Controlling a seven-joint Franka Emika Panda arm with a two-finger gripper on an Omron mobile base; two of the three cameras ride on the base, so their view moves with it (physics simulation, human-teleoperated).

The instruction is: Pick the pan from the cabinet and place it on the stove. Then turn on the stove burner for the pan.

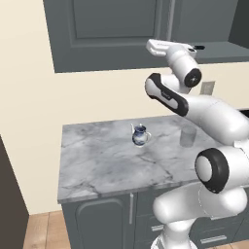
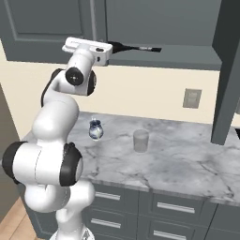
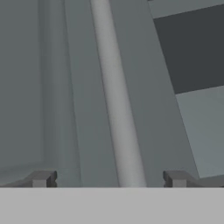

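Pan (image 2: 140, 48) sits on open cabinet (image 2: 164, 23) shelf, long thin handle sticking out sideways. We judge it rigid, fairly light, smooth; best hold is mid-handle, though pan may swing there. Our gripper (image 3: 109, 179) spread wide, holding nothing, straddling slim bar handle (image 3: 116, 100) of closed door leaf. Below on marble counter (image 1: 97, 165): small blue-white jug (image 1: 139, 135), clear glass (image 2: 140, 140). Open door (image 2: 228, 70) hangs right, may crowd reach.
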